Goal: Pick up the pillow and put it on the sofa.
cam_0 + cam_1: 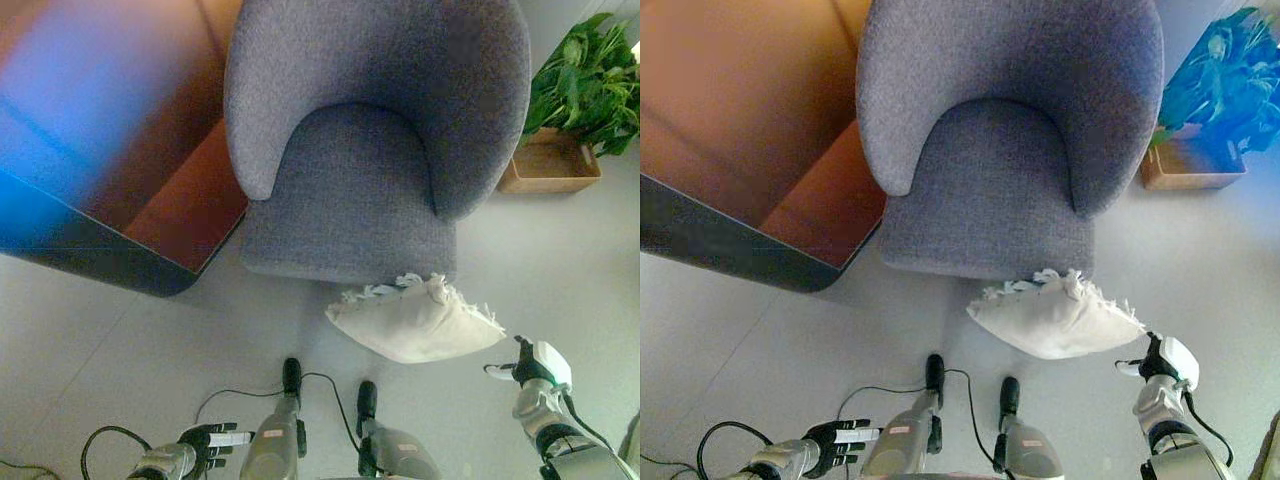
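You were looking down at a pale floor [90, 330] with a grey upholstered sofa chair [375, 140] standing at the far centre, its curved back wrapping round the seat. The white pillow [415, 320], fringed along its far edge, lay on the floor touching the near right corner of the chair's seat base, not on the seat itself.

Your robot's right hand [530, 368] was at the near right, just beside the pillow's right-hand corner, with a white-tipped finger reaching toward the pillow. It had hold of nothing, and it was not touching the pillow. The left hand [210, 442] hung low at the near left, well apart from the pillow, its dark fingers loosely extended and holding nothing.

To the left of the chair was a brown wooden table [170, 190] with a dark edge. At the far right, a leafy green plant [585, 80] sat in a wooden box planter [550, 165] on the floor.
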`<state>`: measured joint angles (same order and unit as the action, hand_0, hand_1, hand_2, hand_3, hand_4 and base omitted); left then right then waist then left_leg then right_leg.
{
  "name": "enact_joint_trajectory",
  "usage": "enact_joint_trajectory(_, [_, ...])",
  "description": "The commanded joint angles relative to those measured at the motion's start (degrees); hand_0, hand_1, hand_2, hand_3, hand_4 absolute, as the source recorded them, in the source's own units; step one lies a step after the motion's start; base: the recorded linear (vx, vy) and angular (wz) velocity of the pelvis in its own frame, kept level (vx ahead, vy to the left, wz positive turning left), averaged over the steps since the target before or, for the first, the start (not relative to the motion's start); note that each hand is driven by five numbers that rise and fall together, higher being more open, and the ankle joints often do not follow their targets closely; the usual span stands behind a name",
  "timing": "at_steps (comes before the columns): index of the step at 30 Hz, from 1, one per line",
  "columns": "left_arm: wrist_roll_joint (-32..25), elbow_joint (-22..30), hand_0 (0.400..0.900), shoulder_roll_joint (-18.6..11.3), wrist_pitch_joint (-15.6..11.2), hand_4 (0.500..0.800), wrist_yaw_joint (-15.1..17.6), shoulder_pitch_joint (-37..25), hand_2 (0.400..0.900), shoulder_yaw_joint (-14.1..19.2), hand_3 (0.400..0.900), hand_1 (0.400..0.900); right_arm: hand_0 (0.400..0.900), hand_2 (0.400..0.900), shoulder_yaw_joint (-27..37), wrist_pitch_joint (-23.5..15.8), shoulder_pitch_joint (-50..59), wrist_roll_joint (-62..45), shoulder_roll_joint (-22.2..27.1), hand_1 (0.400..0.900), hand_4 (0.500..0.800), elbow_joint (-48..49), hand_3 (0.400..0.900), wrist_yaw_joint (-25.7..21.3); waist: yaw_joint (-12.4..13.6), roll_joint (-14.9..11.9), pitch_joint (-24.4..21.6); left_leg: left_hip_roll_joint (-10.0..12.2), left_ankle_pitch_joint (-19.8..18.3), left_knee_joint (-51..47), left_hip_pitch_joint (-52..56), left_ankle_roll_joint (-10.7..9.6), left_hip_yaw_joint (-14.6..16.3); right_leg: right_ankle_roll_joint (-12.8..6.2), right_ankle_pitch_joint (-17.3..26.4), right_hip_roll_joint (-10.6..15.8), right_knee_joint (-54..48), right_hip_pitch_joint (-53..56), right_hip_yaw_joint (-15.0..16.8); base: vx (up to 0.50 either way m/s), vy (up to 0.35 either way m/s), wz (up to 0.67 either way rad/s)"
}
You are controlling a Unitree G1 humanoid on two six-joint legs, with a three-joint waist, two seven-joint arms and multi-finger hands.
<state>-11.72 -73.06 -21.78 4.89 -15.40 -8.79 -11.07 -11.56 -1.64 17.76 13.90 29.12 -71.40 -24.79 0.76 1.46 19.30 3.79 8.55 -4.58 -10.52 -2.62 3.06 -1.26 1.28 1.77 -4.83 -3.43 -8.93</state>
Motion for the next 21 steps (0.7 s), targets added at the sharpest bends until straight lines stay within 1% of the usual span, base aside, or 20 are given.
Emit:
enact_joint_trajectory(1, [-1.4, -1.7, 0.900, -0.5, 0.8, 0.800, 0.4, -1.6, 0.900, -3.6, 0.900, 0.900, 0.900, 0.900, -2.6, 0.4, 2.9, -1.8, 6.8, 0.900, 0.800, 2.3, 0.900, -2.4, 0.9, -2.3, 0.7, -1.3, -5.6, -0.4, 1.3, 0.3, 0.0, -4.80, 5.2, 2.5, -0.2, -6.2, 2.3, 0.00, 0.000, 0.00])
enact_joint_trajectory(8, [-3.8, -1.6, 0.900, -0.4, 0.4, 0.800, 1.1, -5.4, 0.900, -4.4, 0.900, 0.900, 0.900, 0.900, -5.1, -0.1, 10.4, -2.9, 9.1, 0.900, 0.800, 2.7, 0.900, -0.4, 1.5, -1.6, 3.6, -1.9, -4.5, -0.4, -1.6, 0.4, -0.7, -4.25, 4.2, 2.4, 2.7, -9.5, 1.4, -0.04, 0.010, -0.01])
enact_joint_trajectory(9, [-6.9, -1.7, 0.900, -0.3, 1.7, 0.800, 1.1, -5.9, 0.900, -4.4, 0.900, 0.900, 0.900, 0.900, -5.5, -0.2, 11.4, -3.1, 9.4, 0.900, 0.800, 2.7, 0.900, -0.2, 1.5, -1.4, 3.9, -2.0, -4.3, -0.4, -2.0, 0.4, -0.9, -4.22, 4.1, 2.5, 3.3, -10.2, 1.3, -0.06, 0.027, 0.05])
enact_joint_trajectory(10, [-6.4, -1.8, 0.900, -0.1, 0.6, 0.800, 1.3, -5.7, 0.900, -4.1, 0.900, 0.900, 0.900, 0.900, -5.9, -0.2, 12.1, -4.0, 9.5, 0.900, 0.800, 2.6, 0.900, -0.1, 1.8, -1.3, 4.2, -2.1, -4.2, -0.4, -2.5, 0.5, -1.1, -4.09, 3.9, 2.5, 3.8, -10.9, 1.2, -0.06, 0.041, 0.09])
enact_joint_trajectory(11, [-6.6, -2.4, 0.900, -0.6, -1.4, 0.800, 0.2, -4.9, 0.900, -3.7, 0.900, 0.900, 0.900, 0.900, -6.1, -0.4, 12.7, -4.4, 10.4, 0.900, 0.800, 2.9, 0.900, 0.1, 1.9, -0.9, 4.7, -2.3, -4.0, -0.4, -3.1, 0.3, -1.4, -3.97, 3.6, 2.6, 4.5, -11.8, 1.0, -0.06, 0.095, 0.11])
enact_joint_trajectory(12, [-7.4, -2.3, 0.900, -1.4, -2.8, 0.800, -1.6, -4.1, 0.900, -3.6, 0.900, 0.900, 0.900, 0.900, -6.3, -0.9, 13.3, -4.4, 11.9, 0.900, 0.800, 3.1, 0.900, 0.6, 1.7, 0.0, 5.2, -2.4, -3.7, -0.4, -3.5, 0.2, -1.8, -3.81, 3.5, 2.8, 5.0, -12.4, 0.8, -0.04, 0.156, 0.05])
enact_joint_trajectory(13, [-7.9, -2.1, 0.900, -2.4, -2.9, 0.800, -3.3, -3.6, 0.900, -3.1, 0.900, 0.900, 0.900, 0.900, -6.3, -1.1, 13.4, -4.1, 12.6, 0.900, 0.800, 3.6, 0.900, 0.8, 1.5, 0.6, 5.4, -2.6, -3.6, -0.4, -3.6, 0.2, -1.9, -3.77, 3.4, 2.9, 5.2, -12.7, 0.8, -0.02, 0.240, -0.01])
enact_joint_trajectory(14, [-8.6, -1.7, 0.900, -3.6, -2.7, 0.800, -5.7, -3.1, 0.900, -2.7, 0.900, 0.900, 0.900, 0.900, -6.4, -1.5, 14.0, -3.5, 13.8, 0.900, 0.800, 3.9, 0.900, 0.9, 1.1, 1.7, 5.8, -3.0, -3.5, -0.4, -3.8, 0.1, -1.9, -3.73, 3.4, 3.2, 5.3, -13.2, 0.9, -0.02, 0.234, -0.04])
enact_joint_trajectory(16, [-9.7, -1.1, 0.900, -4.3, -2.6, 0.800, -7.7, -2.4, 0.900, -3.0, 0.900, 0.900, 0.900, 0.900, -6.4, -1.9, 15.2, -2.9, 15.0, 0.900, 0.800, 4.1, 0.900, 1.0, 0.9, 2.9, 6.2, -3.5, -3.2, -0.4, -4.1, 0.2, -1.8, -3.72, 3.6, 3.6, 5.3, -13.8, 1.1, -0.03, 0.200, -0.04])
enact_joint_trajectory(17, [-10.2, -0.8, 0.900, -4.2, -2.9, 0.800, -8.1, -1.9, 0.900, -3.3, 0.900, 0.900, 0.900, 0.900, -6.4, -1.8, 16.1, -2.3, 15.6, 0.900, 0.800, 4.2, 0.900, 1.2, 0.9, 3.5, 6.5, -3.8, -3.1, -0.4, -4.5, 0.2, -1.8, -3.79, 3.8, 3.9, 5.1, -14.2, 1.1, -0.04, 0.138, -0.02])
enact_joint_trajectory(21, [-11.8, 0.5, 0.900, -4.1, -3.2, 0.800, -8.0, -1.1, 0.900, -3.8, 0.900, 0.900, 0.900, 0.900, -7.8, -0.8, 19.9, -2.3, 17.7, 0.900, 0.800, 4.8, 0.900, 2.3, 1.4, 4.9, 7.5, -4.4, -2.2, -0.4, -6.3, 0.2, -1.9, -3.85, 4.2, 4.4, 5.4, -16.2, 1.3, -0.06, 0.092, -0.02])
